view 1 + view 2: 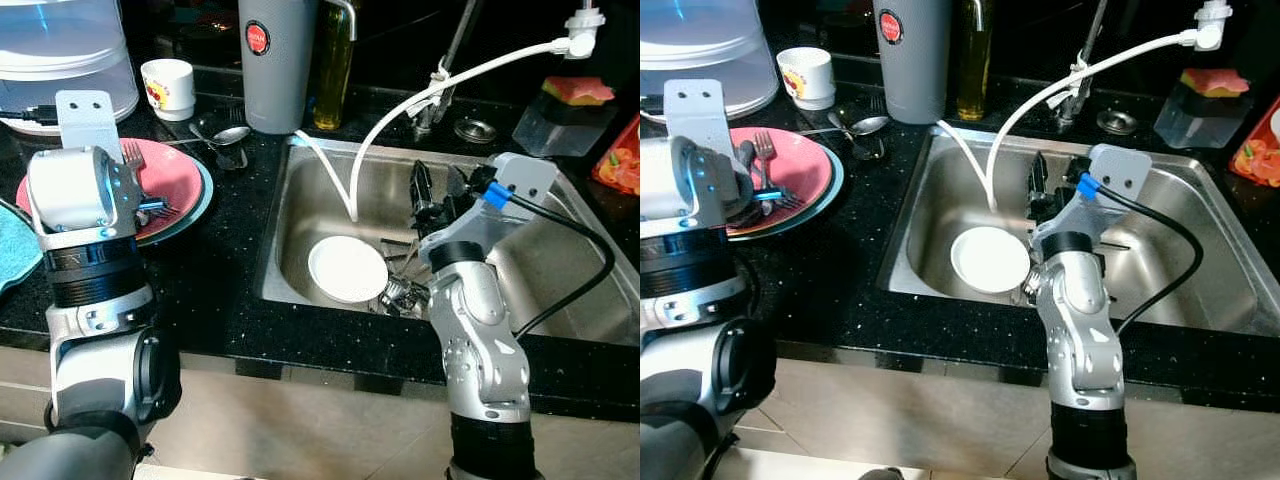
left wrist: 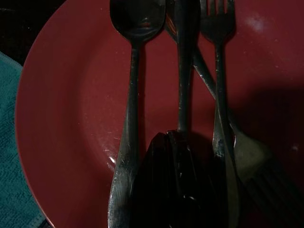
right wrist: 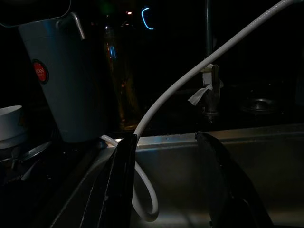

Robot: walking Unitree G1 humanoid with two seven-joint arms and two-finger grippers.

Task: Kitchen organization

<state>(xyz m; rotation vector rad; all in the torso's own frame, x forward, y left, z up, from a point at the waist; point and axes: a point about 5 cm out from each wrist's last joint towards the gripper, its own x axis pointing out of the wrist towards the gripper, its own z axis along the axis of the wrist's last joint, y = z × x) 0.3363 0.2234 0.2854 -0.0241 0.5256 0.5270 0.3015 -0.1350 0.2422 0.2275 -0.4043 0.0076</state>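
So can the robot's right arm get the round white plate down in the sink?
Probably yes. The right gripper hangs open over the steel sink, and the round white plate lies uncovered just beside it; the white hose dangles near but not across it.

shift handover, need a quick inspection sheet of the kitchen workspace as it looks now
surface: black speckled counter around a steel sink
job's things: red plate holding spoon and fork; white dish in the sink
clutter: grey jug, white cup, oil bottle, teal cloth
grippers: left pincer shut on a utensil handle over the plate; right pincer open above the sink
cables: white hose; black cable on the right arm
surroundings: cupboard fronts and tiled floor below the counter
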